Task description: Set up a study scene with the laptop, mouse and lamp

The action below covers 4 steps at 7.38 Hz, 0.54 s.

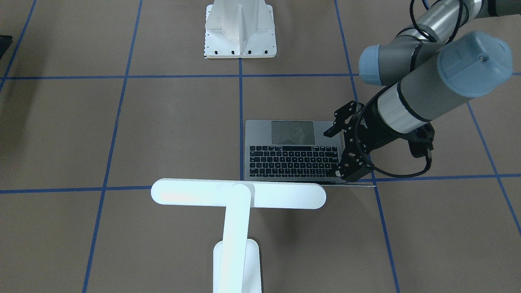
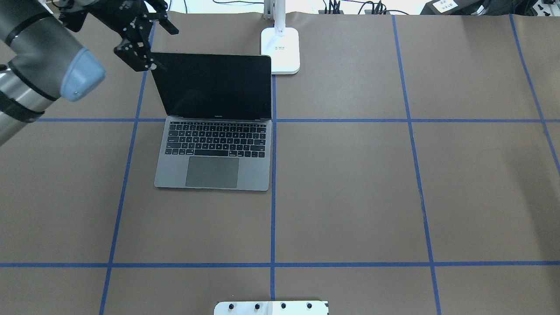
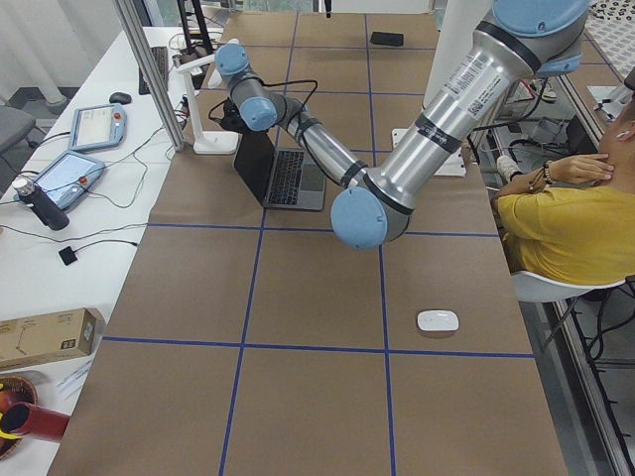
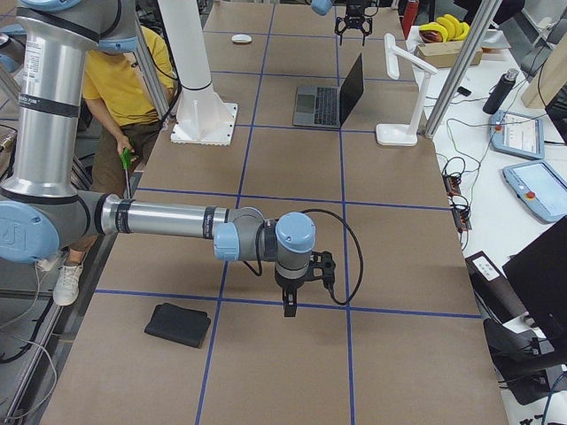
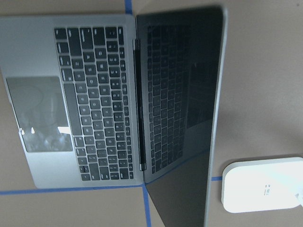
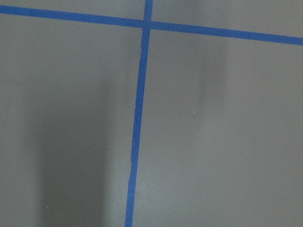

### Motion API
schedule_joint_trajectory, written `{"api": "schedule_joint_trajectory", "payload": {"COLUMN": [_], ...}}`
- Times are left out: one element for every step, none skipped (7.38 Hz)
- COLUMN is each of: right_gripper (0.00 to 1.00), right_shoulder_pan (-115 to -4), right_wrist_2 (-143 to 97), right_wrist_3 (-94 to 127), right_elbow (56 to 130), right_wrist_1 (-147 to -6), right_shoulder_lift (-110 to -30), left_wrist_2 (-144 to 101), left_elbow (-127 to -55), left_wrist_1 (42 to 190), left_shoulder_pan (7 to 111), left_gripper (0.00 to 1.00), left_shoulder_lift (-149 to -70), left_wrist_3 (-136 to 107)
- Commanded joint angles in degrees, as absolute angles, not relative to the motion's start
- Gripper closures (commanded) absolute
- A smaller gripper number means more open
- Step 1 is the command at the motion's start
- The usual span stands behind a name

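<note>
The grey laptop (image 2: 213, 168) stands open on the table, its dark screen (image 2: 214, 85) upright. It also shows in the left wrist view (image 5: 71, 94). My left gripper (image 2: 151, 43) is open and empty, with one finger (image 2: 139, 60) right at the screen's top corner. In the front-facing view my left gripper (image 1: 342, 152) hangs over the laptop's side. The white lamp (image 1: 238, 194) stands behind the laptop, its base (image 2: 281, 50) next to the screen. The white mouse (image 3: 438, 320) lies far off toward the table's left end. My right gripper (image 4: 290, 301) hovers low over bare paper; it is wide open.
A black mouse pad (image 4: 178, 324) lies near my right arm's end of the table. The white ribbed pedestal (image 1: 240, 30) stands at the robot's side of the table. A seated person in yellow (image 3: 561, 228) is beside the table. Tablets and cables lie on the side bench (image 3: 69, 169).
</note>
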<state>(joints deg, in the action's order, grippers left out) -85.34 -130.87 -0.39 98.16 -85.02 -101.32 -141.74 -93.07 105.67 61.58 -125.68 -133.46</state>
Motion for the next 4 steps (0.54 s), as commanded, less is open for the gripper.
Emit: {"api": "schedule_joint_trajectory", "payload": {"right_gripper": [0.00, 0.00, 0.00, 0.00], "right_shoulder_pan": [-85.3, -85.3, -85.4, -85.4], "right_wrist_2": [-130.9, -130.9, -130.6, -130.5], "right_wrist_3": [-0.8, -0.9, -1.0, -1.0], "right_elbow": [98.7, 99.0, 98.4, 98.3], "right_wrist_1": [-85.0, -84.9, -85.0, -85.0], "right_shoulder_lift": [-101.3, -101.0, -99.3, -99.0], "left_wrist_2": [-141.7, -141.6, -141.2, -141.0], "left_elbow": [-102.8, -106.2, -109.0, -110.7], "left_wrist_1": [105.5, 105.5, 105.6, 105.8], "left_shoulder_pan": [64.8, 66.1, 67.1, 67.6], "left_gripper": [0.00, 0.00, 0.00, 0.00], "left_shoulder_lift": [-114.5, -109.1, -103.5, -98.7], "left_wrist_3": [-116.0, -108.2, -99.7, -88.6]}}
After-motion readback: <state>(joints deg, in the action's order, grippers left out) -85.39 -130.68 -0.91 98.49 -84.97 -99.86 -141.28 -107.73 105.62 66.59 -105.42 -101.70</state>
